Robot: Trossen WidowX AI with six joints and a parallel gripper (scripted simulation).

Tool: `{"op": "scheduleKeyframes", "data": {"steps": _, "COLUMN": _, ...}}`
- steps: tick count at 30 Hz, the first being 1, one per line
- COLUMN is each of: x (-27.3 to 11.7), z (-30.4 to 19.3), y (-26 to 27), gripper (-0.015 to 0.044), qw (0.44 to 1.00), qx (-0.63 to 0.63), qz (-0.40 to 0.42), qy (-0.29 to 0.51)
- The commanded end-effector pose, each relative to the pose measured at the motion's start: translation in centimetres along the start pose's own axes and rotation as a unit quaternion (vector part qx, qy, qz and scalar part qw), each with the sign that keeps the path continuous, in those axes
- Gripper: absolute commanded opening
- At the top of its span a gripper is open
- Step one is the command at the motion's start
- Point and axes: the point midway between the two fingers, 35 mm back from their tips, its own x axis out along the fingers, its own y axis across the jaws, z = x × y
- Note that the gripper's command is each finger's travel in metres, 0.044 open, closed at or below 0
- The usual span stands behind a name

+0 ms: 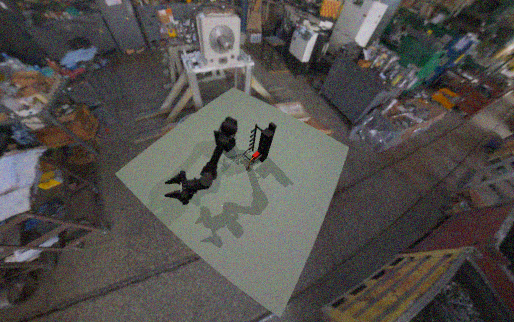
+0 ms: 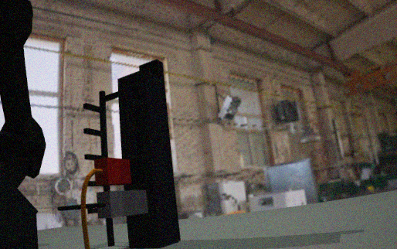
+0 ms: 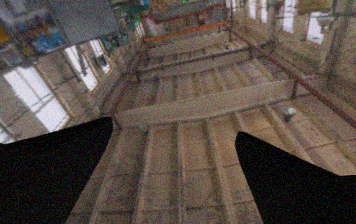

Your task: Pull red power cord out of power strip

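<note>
The black power strip [image 1: 267, 144] [image 2: 148, 135] stands upright on the pale green mat [image 1: 300, 215]. The red plug [image 1: 256, 155] [image 2: 113, 171] is low at the strip's side, in front of a pronged rack. Its inner end meets or overlaps the strip in the exterior view; I cannot tell whether it is seated. Its orange cord [image 2: 84, 209] curves down from the outer end. My gripper [image 1: 169, 186] [image 3: 176, 131] is open and empty, well away from the plug, cord and strip, on the far side of the arm. The wrist view shows neither plug nor strip.
A grey plug [image 2: 121, 202] with a black cord [image 2: 71, 208] sits just below the red plug. The black pronged rack [image 2: 103, 127] stands beside the strip. The arm's base and upper links [image 1: 227, 132] are left of the rack in the top view.
</note>
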Motion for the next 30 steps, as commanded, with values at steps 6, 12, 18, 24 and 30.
{"op": "scheduleKeyframes", "data": {"steps": 6, "x": -2.9, "z": 0.6, "y": -3.6, "gripper": 0.0243, "qw": 0.984, "qx": 0.13, "qz": -0.055, "qy": -0.104}}
{"op": "scheduleKeyframes", "data": {"steps": 12, "x": -8.5, "z": 1.5, "y": -6.3, "gripper": 0.016, "qw": 0.917, "qx": 0.293, "qz": -0.039, "qy": -0.268}}
{"op": "scheduleKeyframes", "data": {"steps": 18, "x": -15.7, "z": 2.0, "y": -6.1, "gripper": 0.016, "qw": 0.805, "qx": 0.427, "qz": 0.084, "qy": -0.404}}
{"op": "scheduleKeyframes", "data": {"steps": 24, "x": -20.3, "z": 1.7, "y": -4.9, "gripper": 0.016, "qw": 0.724, "qx": 0.486, "qz": 0.196, "qy": -0.448}}
{"op": "scheduleKeyframes", "data": {"steps": 30, "x": -25.3, "z": 0.9, "y": -2.8, "gripper": 0.016, "qw": 0.633, "qx": 0.532, "qz": 0.332, "qy": -0.454}}
